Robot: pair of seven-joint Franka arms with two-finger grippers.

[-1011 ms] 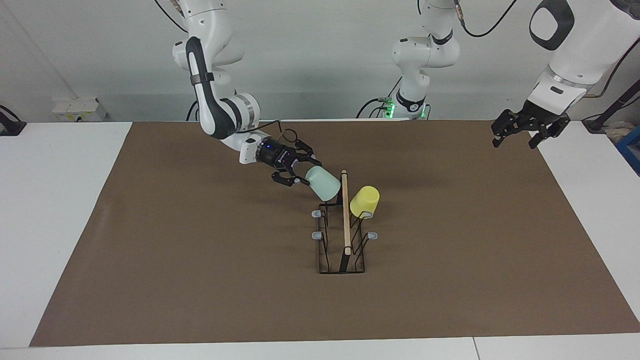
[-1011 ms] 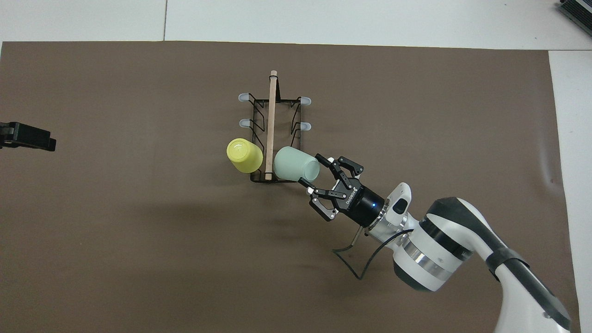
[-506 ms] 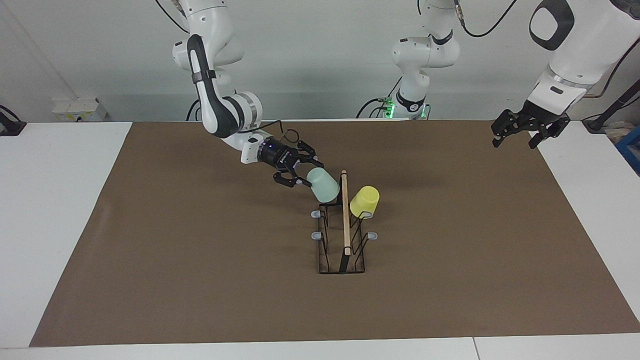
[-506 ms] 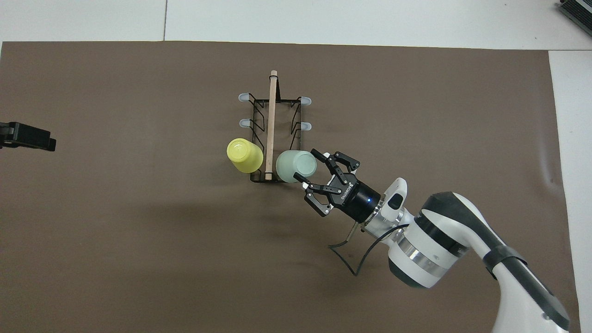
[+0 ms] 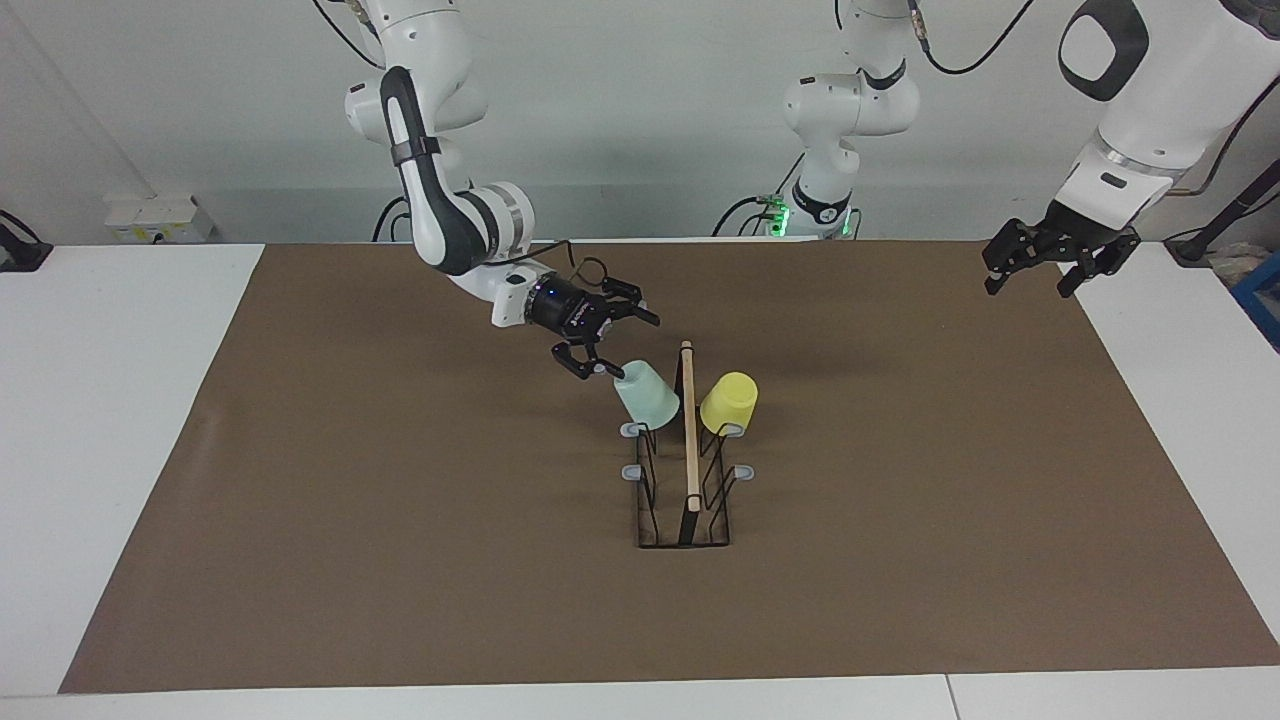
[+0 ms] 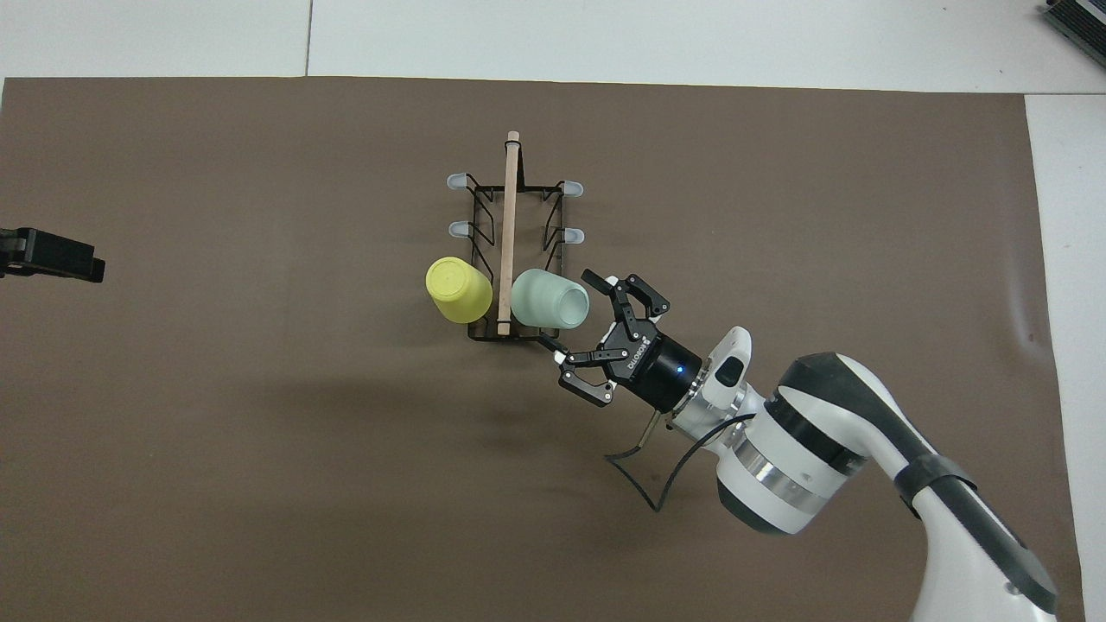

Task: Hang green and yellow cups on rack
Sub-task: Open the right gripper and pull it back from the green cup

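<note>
Cups, green (image 5: 648, 391) and yellow (image 5: 730, 403), hang on the rack (image 5: 686, 470); right pincer (image 5: 627, 345) spread beside green, left pincer (image 5: 1033, 270) spread, waiting over the brown mat (image 5: 400, 500).

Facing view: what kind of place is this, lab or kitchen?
Most likely a robotics lab, not a kitchen: several white robot arms mounted along a bare wall, a plain white table under a brown mat, and only a rack with two cups as props.

A brown mat (image 5: 400, 560) covers the white table (image 5: 110, 420), with what looks like a socket box (image 5: 160, 218) at the wall.
</note>
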